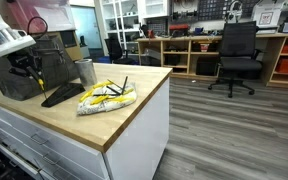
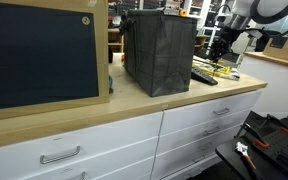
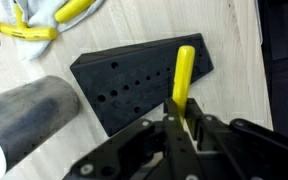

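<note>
Closest to the wrist camera, the gripper (image 3: 181, 125) was clamped shut on the near end of a yellow tool handle (image 3: 183, 72) (perhaps a screwdriver). Its long axis ran straight out from the jaws, ending over the black holed block (image 3: 124, 75) on the counter (image 3: 234, 40), near a metal cylinder (image 3: 29, 110).

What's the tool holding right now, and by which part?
The tool is shut on a yellow rod, gripped at its end nearest the wrist camera. The rod's free end reaches over the black holed block.
</note>
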Robot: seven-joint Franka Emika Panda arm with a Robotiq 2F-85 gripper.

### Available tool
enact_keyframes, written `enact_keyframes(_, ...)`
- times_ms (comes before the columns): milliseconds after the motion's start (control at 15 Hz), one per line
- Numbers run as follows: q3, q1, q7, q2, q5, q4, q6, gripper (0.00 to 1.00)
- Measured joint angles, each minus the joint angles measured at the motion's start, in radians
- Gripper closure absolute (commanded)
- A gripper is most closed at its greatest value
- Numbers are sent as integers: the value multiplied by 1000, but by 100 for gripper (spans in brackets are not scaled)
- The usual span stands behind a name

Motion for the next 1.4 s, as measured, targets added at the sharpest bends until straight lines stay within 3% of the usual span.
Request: enact_keyframes(1400,0,-13,0,0,-19,6,-15,96)
